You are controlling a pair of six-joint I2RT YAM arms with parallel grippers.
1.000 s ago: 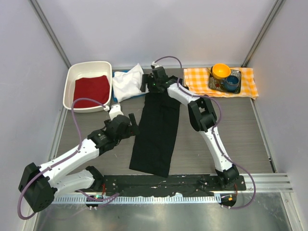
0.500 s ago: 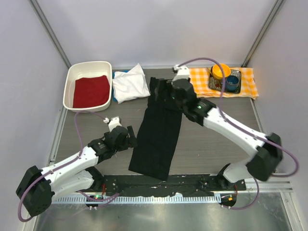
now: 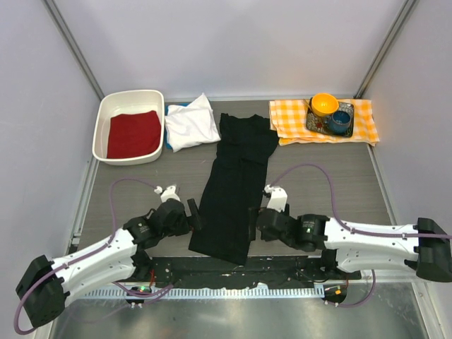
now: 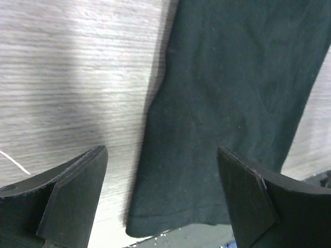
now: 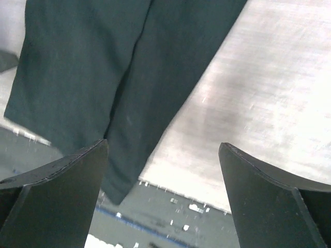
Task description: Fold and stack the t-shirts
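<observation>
The black t-shirt lies as a long narrow strip down the middle of the table, collar end far, hem end near. The white t-shirt lies bunched at the far left of it, with a sliver of blue cloth showing under its edge. My left gripper is open and empty just left of the strip's near end. In the left wrist view the gripper frames the hem corner of the shirt. My right gripper is open and empty at the strip's near right edge. In the right wrist view the gripper has the shirt to its left.
A white bin holding a red cloth stands at the far left. An orange-and-white checked cloth at the far right carries a tray with an orange bowl and a blue cup. The black base rail runs along the near edge.
My right arm swung from the collar end of the black t-shirt back to its near end, empty. My left gripper moved nearer along the shirt's left edge. The shirt stayed flat.
</observation>
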